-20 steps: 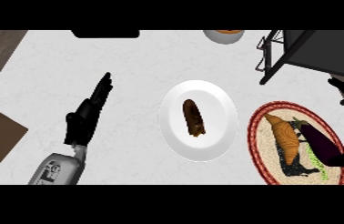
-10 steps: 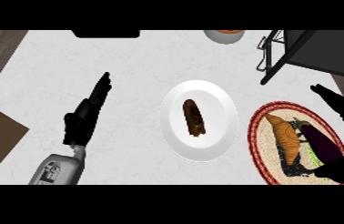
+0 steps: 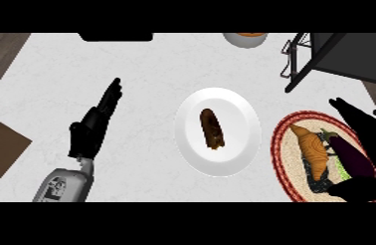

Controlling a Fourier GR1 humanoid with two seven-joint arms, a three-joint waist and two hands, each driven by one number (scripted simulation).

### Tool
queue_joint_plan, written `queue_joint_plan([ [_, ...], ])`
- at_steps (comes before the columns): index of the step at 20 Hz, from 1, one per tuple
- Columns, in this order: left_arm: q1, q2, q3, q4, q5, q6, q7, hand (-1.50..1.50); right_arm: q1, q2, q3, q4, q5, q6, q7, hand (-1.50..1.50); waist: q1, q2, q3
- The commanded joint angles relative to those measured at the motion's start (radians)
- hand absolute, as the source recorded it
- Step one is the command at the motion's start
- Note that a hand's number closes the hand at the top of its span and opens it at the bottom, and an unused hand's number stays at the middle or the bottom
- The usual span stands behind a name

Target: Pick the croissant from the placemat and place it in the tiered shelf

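Right hand (image 3: 357,144) is hanging over the right side of the placemat (image 3: 288,139), at the scene's right edge. Fingers are lying straight and spread, one reaching far past the mat's rim, with an eggplant lying along the mat's right part; nothing is being held. Thumb seems to be showing as a dark shape at the mat's near edge, though that is hard to be sure of.

Croissant (image 3: 311,150) is lying on the placemat, orange-brown, long axis running far to near, just left of the hand's fingers. Cannot tell whether a finger is touching it. A dark patch with some green is sitting under or beside its near end; too unclear to name.

Left of the mat, a white plate (image 3: 242,109) is carrying a dark brown oblong item (image 3: 211,128). Far right, the tiered shelf (image 3: 323,55) is showing as a dark frame at the table (image 3: 147,64) corner, well apart from the mat.

Left hand (image 3: 94,124) is resting on the left side, fingers straight, pointing far.

Step, as judged: the approach to the pick, grasp not yet made. Next move is calling for the hand to shift slightly left, settle over the croissant and curl around it, then lift and carry it far toward the shelf.
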Motion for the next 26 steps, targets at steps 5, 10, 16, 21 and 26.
queue_joint_plan([
  [5,0.014,-0.016,0.059,-0.011,-0.020,-0.042,-0.006,0.00,-0.011,0.118,-0.047,0.009,0.085,0.073,-0.014,-1.50,0.001,0.000,0.000],
  [10,-0.046,-0.046,0.067,0.065,-0.057,-0.046,-0.032,0.00,-0.025,0.165,-0.056,-0.004,0.132,0.121,0.018,-1.50,-0.001,0.001,0.000],
  [16,-0.015,-0.062,0.076,0.063,-0.072,-0.063,-0.060,0.00,-0.049,0.246,0.004,0.168,0.280,0.030,-0.099,-1.50,0.003,0.001,0.000],
  [21,-0.033,-0.075,0.075,0.006,-0.094,-0.072,0.028,0.00,-0.028,0.257,-0.036,0.141,0.299,0.100,-0.090,-1.50,0.000,0.001,0.000],
  [26,0.021,-0.085,0.079,0.012,-0.109,-0.072,-0.037,0.00,0.091,0.252,-0.057,0.188,0.375,-0.004,-0.210,-1.50,-0.001,0.000,0.001],
])
